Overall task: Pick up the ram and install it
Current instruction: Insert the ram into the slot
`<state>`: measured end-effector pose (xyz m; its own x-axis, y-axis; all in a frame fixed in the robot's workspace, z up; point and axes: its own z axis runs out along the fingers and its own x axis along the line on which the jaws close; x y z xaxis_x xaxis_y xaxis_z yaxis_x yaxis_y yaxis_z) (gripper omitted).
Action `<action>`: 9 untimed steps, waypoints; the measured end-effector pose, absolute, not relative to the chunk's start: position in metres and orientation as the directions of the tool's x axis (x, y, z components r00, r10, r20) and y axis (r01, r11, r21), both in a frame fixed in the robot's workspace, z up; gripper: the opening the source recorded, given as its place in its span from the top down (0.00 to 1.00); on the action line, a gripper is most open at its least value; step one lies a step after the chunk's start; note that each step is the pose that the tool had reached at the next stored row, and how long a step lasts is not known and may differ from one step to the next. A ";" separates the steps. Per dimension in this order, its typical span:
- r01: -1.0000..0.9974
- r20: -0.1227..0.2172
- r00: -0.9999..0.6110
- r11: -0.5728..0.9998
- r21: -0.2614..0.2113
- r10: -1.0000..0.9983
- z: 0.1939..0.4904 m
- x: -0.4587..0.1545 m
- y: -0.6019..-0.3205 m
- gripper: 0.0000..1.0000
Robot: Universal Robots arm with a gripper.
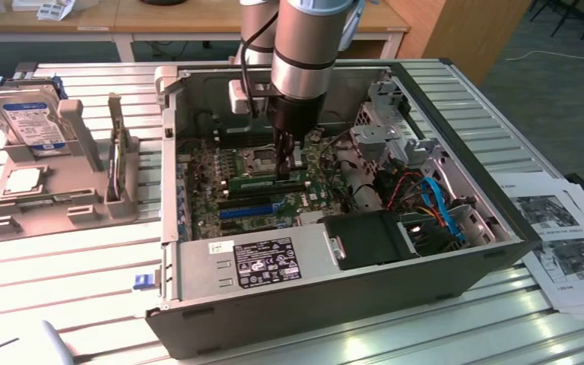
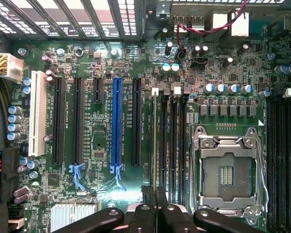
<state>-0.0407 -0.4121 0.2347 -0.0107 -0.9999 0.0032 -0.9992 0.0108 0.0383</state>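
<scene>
Wrist view looks straight down the gripper, its two dark fingers clamped together on the ram. The ram shows edge-on as a thin pale-green line along the outermost memory slot. Held upright and in line with that slot, it looks set to meet it squarely; whether it is seated I cannot tell. Room is tight: the other memory slots lie just beside, with the CPU socket beyond them and the blue expansion slot opposite. Exterior view shows the computer case open-topped, its walls well apart from the arm.
</scene>
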 end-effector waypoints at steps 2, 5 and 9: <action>-0.999 0.003 -0.011 0.011 0.038 -1.000 0.234 -0.040 -0.412 0.88; -0.999 0.003 -0.011 0.011 0.038 -1.000 0.234 -0.039 -0.412 0.88; -0.999 0.003 -0.011 0.011 0.038 -1.000 0.234 -0.039 -0.412 0.88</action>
<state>-0.0392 -0.4121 0.2336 -0.0113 -0.9999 0.0031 -0.9992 0.0114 0.0382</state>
